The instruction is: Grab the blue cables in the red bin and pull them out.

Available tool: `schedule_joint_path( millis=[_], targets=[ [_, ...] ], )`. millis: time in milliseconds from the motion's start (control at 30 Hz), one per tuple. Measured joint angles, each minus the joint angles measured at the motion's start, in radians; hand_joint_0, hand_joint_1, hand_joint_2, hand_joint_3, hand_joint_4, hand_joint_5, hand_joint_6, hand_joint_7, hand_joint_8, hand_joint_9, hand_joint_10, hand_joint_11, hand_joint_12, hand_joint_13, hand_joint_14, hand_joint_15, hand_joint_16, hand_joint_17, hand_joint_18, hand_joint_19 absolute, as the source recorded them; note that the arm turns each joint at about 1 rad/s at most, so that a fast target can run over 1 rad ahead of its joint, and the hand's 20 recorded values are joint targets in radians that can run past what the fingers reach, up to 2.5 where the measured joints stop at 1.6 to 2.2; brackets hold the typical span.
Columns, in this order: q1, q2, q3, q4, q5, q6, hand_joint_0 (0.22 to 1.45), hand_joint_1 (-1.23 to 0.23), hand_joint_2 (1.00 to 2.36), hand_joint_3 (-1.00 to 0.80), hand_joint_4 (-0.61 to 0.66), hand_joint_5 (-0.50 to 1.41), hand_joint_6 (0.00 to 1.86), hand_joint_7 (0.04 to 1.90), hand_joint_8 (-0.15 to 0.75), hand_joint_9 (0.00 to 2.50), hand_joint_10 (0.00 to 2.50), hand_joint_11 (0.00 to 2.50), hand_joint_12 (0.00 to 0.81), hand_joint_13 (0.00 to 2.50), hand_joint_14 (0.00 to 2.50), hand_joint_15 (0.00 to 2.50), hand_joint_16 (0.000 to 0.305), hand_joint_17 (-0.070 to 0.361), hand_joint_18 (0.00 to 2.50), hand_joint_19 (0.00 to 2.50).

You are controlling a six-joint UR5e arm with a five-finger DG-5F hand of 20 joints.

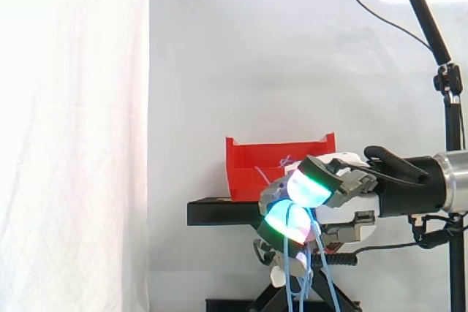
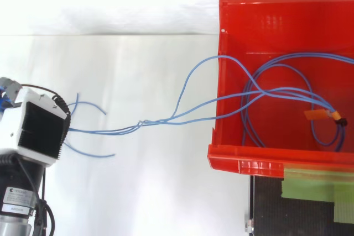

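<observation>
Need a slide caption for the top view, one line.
Hand holds blue cables stretched out over the wall of the red bin, loops lying inside it.

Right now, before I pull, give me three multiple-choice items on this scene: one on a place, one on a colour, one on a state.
1. Where is the orange tag?
A) inside the red bin
B) on the white floor
C) on the curtain

2. What colour is the tape on the black stand?
A) purple
B) green
C) white

3. How do the blue cables lie?
A) all coiled in the bin
B) wholly out of it
C) stretched over the bin's wall, loops inside

Answers:
1 A: the tag sits among the loops within the bin.
2 B: the strip is plainly green.
3 C: the hand has its fingers curled round the cables, which run over the wall to the loops inside.
</observation>
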Motion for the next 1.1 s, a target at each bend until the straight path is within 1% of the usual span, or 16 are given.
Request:
schedule_joint_path(
  millis=[67, 100, 133, 167, 200, 233, 300, 333, 367, 500, 567, 700, 867, 933, 967, 1100],
  targets=[
    [-0.001, 0.000, 0.000, 0.000, 0.000, 0.004, 0.92, -0.85, 1.00, -1.00, -0.05, 0.83, 0.76, 0.66, 0.143, 1.22, 0.06, 1.83, 0.290, 1.14, 0.03, 1.14, 0.039, 0.087, 0.71, 0.56],
    [-0.001, 0.000, 0.000, 0.000, 0.001, 0.007, 0.92, -0.85, 1.00, -1.00, -0.05, 0.83, 0.76, 0.67, 0.150, 1.20, 0.20, 1.81, 0.287, 1.16, 0.03, 1.18, 0.039, 0.087, 0.72, 0.57],
    [-0.001, 0.000, 0.000, 0.000, 0.001, 0.010, 0.92, -0.85, 1.00, -1.00, -0.06, 0.83, 0.76, 0.67, 0.141, 1.20, 0.26, 1.79, 0.287, 1.17, 0.03, 1.21, 0.039, 0.087, 0.72, 0.58],
    [-0.001, 0.000, 0.000, -0.001, 0.001, 0.013, 0.92, -0.85, 1.00, -1.00, -0.07, 0.82, 0.76, 0.67, 0.140, 1.18, 0.38, 1.77, 0.276, 1.18, 0.03, 1.25, 0.039, 0.088, 0.73, 0.59],
    [-0.001, 0.000, 0.000, -0.001, 0.002, 0.016, 0.92, -0.85, 1.00, -1.00, -0.07, 0.82, 0.77, 0.67, 0.141, 1.16, 0.60, 1.72, 0.271, 1.24, 0.03, 1.31, 0.039, 0.087, 0.74, 0.60],
    [-0.001, 0.000, 0.000, -0.001, 0.003, 0.017, 0.93, -0.85, 1.00, -1.00, -0.08, 0.82, 0.77, 0.67, 0.138, 1.14, 0.71, 1.72, 0.260, 1.29, 0.02, 1.38, 0.039, 0.087, 0.75, 0.62],
    [-0.001, 0.000, 0.000, -0.002, 0.004, 0.019, 0.93, -0.85, 1.00, -1.00, -0.10, 0.81, 0.78, 0.67, 0.128, 1.07, 1.18, 1.59, 0.246, 1.34, 0.02, 1.48, 0.039, 0.087, 0.78, 0.65],
    [-0.002, 0.000, 0.000, -0.002, 0.004, 0.020, 0.93, -0.85, 1.00, -1.00, -0.10, 0.81, 0.78, 0.67, 0.136, 1.06, 1.26, 1.59, 0.244, 1.34, 0.02, 1.50, 0.039, 0.087, 0.78, 0.65],
    [-0.002, 0.000, 0.000, -0.002, 0.004, 0.020, 0.93, -0.85, 1.00, -1.00, -0.12, 0.80, 0.77, 0.66, 0.134, 1.04, 1.40, 1.53, 0.244, 1.35, 0.02, 1.50, 0.039, 0.087, 0.78, 0.64],
    [-0.002, 0.000, 0.000, -0.002, 0.006, 0.021, 0.93, -0.84, 1.00, -1.00, -0.13, 0.80, 0.76, 0.66, 0.129, 1.02, 1.44, 1.51, 0.244, 1.34, 0.02, 1.51, 0.039, 0.087, 0.78, 0.64],
    [-0.002, 0.000, 0.000, -0.003, 0.006, 0.021, 0.93, -0.84, 1.00, -1.00, -0.13, 0.79, 0.75, 0.65, 0.130, 1.01, 1.39, 1.53, 0.246, 1.32, 0.02, 1.49, 0.039, 0.087, 0.78, 0.64],
    [-0.002, 0.000, 0.000, -0.012, 0.006, 0.022, 0.92, -0.84, 1.00, -1.00, -0.13, 0.79, 0.74, 0.64, 0.127, 1.01, 1.37, 1.52, 0.245, 1.31, 0.02, 1.48, 0.039, 0.087, 0.78, 0.64],
    [-0.002, 0.000, 0.000, -0.027, 0.005, 0.032, 0.93, -0.85, 1.00, -1.00, -0.13, 0.75, 0.80, 0.62, 0.133, 1.00, 1.41, 1.53, 0.248, 1.31, 0.02, 1.49, 0.039, 0.088, 0.77, 0.65],
    [-0.002, 0.000, 0.000, -0.032, 0.004, 0.037, 0.93, -0.85, 1.00, -1.00, -0.14, 0.74, 0.83, 0.59, 0.131, 0.98, 1.54, 1.48, 0.244, 1.32, 0.02, 1.50, 0.039, 0.088, 0.77, 0.64],
    [-0.002, 0.000, 0.000, -0.034, 0.004, 0.039, 0.93, -0.85, 1.00, -1.00, -0.15, 0.73, 0.84, 0.59, 0.126, 0.96, 1.68, 1.43, 0.241, 1.33, 0.02, 1.51, 0.039, 0.087, 0.77, 0.64],
    [-0.002, 0.000, 0.000, -0.043, 0.002, 0.045, 0.93, -0.85, 1.00, -1.00, -0.16, 0.73, 0.85, 0.58, 0.128, 0.95, 1.91, 1.36, 0.231, 1.40, 0.01, 1.64, 0.039, 0.087, 0.81, 0.67]
  ],
)
